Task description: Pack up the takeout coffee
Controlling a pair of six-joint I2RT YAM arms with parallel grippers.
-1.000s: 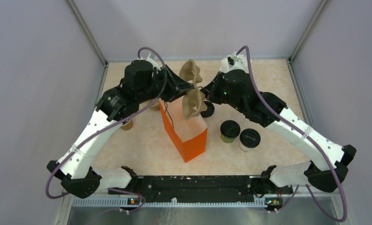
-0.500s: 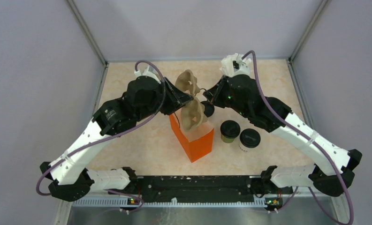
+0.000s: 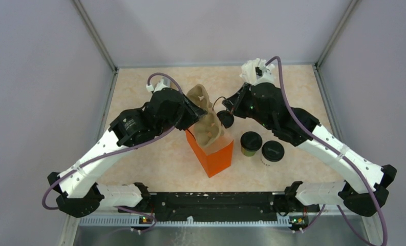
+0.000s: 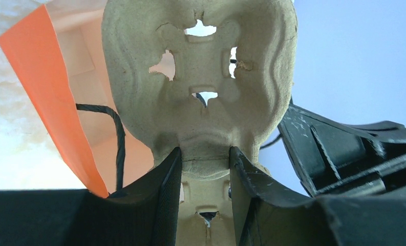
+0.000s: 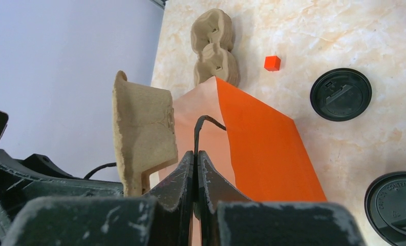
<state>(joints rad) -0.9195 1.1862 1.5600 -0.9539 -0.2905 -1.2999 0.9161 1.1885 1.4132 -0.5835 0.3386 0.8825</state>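
Left pincer (image 4: 205,169) mid-width in a grip; right pincer (image 5: 195,159) seemingly pressed shut.

The only lettering that shows is raised print curving along the rim of the black lid (image 5: 395,205) cut off at the lower right corner of the right wrist view (its first word looks like "CONTENTS", while the rest is too small to read).
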